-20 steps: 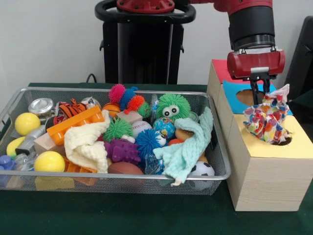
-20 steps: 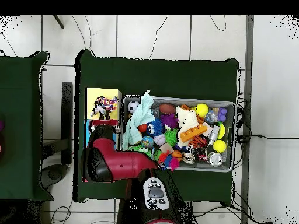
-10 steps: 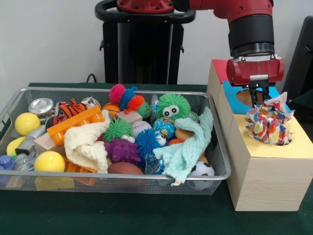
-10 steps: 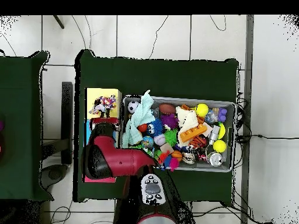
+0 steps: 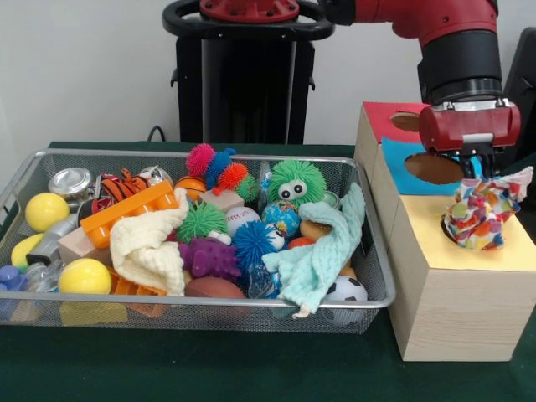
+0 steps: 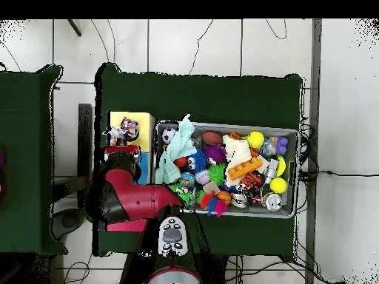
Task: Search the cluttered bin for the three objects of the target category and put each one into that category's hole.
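A crumpled multicoloured patterned cloth (image 5: 484, 214) rests on the right part of the yellow-topped box (image 5: 427, 243), reaching past its right edge. My gripper (image 5: 475, 174) comes down at a slant onto the cloth's upper edge and is shut on it. In the overhead view the cloth (image 6: 126, 130) lies at the yellow top's left side, just beyond my red wrist (image 6: 122, 157). In the wire bin (image 5: 209, 303) a cream knitted cloth (image 5: 151, 243) lies left of centre. A mint-green cloth (image 5: 322, 255) hangs over the bin's right front corner.
Behind the yellow box stand a blue-topped box with a round hole (image 5: 431, 167) and a red-topped box (image 5: 389, 121). The bin holds several spiky balls, yellow balls (image 5: 84, 276), an orange brick (image 5: 126, 213), a soccer ball (image 5: 345, 291) and a metal tin (image 5: 71, 181).
My gripper has moved rightward in the front view over the yellow box and the patterned cloth has gone with it, still over the hole.
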You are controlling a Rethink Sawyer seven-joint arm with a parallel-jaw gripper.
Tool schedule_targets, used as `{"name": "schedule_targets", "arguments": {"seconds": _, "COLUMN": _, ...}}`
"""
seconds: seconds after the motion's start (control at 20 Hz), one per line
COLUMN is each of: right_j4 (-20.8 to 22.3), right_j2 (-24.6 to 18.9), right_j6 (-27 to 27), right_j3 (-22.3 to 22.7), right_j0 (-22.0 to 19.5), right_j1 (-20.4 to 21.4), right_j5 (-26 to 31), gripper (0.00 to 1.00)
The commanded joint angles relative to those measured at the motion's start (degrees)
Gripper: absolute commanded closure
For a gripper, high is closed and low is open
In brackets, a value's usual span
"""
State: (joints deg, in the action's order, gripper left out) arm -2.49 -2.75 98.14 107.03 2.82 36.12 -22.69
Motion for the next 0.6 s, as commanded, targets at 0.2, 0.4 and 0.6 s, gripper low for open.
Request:
{"name": "schedule_targets", "arguments": {"seconds": 0.2, "right_j4": -1.8, "right_j2": 1.4, "right_j6": 6.0, "right_j3": -6.6, "right_j0": -1.3, "right_j1": -4.1, "right_j5": 5.9, "gripper": 1.00}}
{"name": "schedule_targets", "arguments": {"seconds": 0.4, "right_j4": -1.2, "right_j2": 4.0, "right_j6": 3.2, "right_j3": -7.9, "right_j0": -1.9, "right_j1": -6.3, "right_j5": 10.3, "gripper": 1.00}}
{"name": "schedule_targets", "arguments": {"seconds": 0.6, "right_j4": -0.8, "right_j2": 8.1, "right_j6": -0.2, "right_j3": -10.1, "right_j0": -1.2, "right_j1": -8.5, "right_j5": 18.4, "gripper": 1.00}}
